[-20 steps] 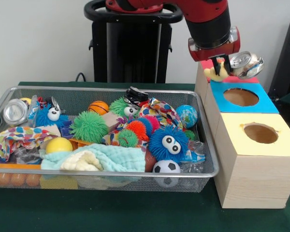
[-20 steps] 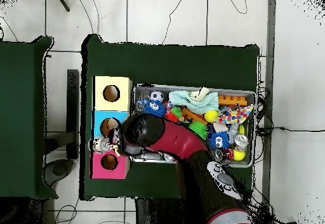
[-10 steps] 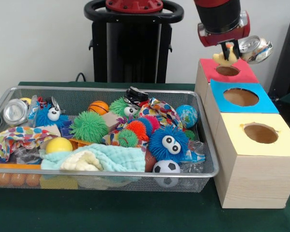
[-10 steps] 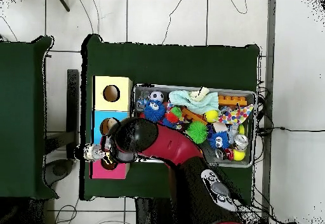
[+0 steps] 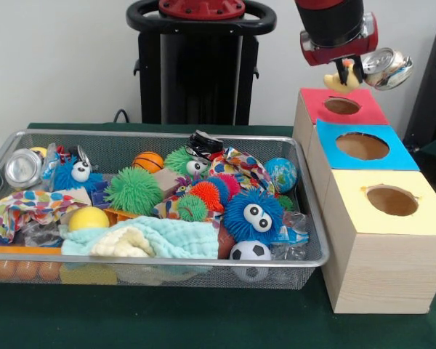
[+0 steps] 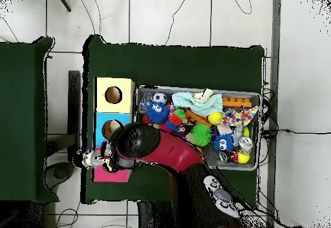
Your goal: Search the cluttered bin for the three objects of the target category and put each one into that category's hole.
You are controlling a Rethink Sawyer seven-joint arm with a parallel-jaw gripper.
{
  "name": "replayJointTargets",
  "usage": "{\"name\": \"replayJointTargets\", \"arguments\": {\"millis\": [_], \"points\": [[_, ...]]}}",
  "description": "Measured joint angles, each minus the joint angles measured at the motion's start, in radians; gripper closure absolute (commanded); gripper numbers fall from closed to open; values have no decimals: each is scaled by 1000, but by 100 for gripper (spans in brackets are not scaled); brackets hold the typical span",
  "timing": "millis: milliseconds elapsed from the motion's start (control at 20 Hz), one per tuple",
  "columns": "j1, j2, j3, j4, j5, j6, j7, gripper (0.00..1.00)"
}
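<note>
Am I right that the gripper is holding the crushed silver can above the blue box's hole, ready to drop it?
Not quite. The front view shows the gripper holding the crushed silver can above the red box, the one farthest back, not the blue box. The rest is right; a small yellow toy hangs there too.

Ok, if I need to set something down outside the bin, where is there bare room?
Bare green table runs along the front of the wire bin, and more lies beyond the bin's far side in the overhead view. The bin itself is packed. The three hole boxes stand tight against its end, with the gripper over the red one.
</note>
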Motion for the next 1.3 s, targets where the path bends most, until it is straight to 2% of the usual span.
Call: {"name": "replayJointTargets", "arguments": {"millis": [250, 600, 1300], "points": [[-12, 33, 1, 22, 16, -50, 0, 100], [-41, 100, 26, 70, 22, -211, 0, 100], [-101, 129, 134, 127, 22, -308, 0, 100]]}}
